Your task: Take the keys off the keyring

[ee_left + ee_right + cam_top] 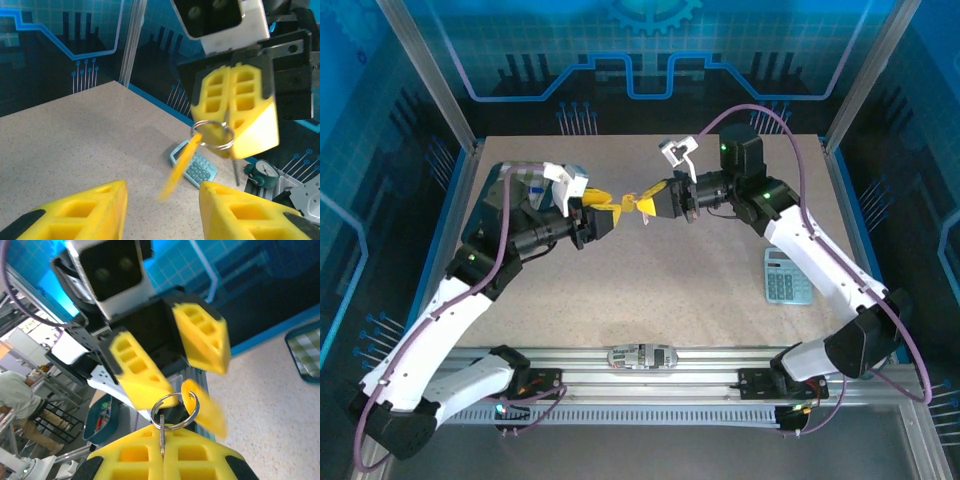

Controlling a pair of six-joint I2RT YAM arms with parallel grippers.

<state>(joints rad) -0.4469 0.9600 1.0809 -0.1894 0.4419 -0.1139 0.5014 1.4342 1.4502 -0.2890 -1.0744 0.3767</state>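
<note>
My right gripper (162,445) is shut on the shaft of a small grey key (161,422). The key hangs from the keyring, a silver split ring (175,411) with a yellow-orange tag (206,412). The tag dangles free and looks blurred. In the left wrist view the ring (212,134) sits at the tip of the right gripper (231,107), the tag (181,165) slants down from it, and the key's shaft (236,174) pokes out below. My left gripper (161,192) is open, with nothing between its fingers. From above, both grippers (610,207) (644,205) meet tip to tip over the table's middle.
A teal calculator (787,276) lies on the table at the right, under the right arm. A dark tray (518,186) sits at the back left behind the left arm. A small device (642,356) rests on the front rail between the arm bases.
</note>
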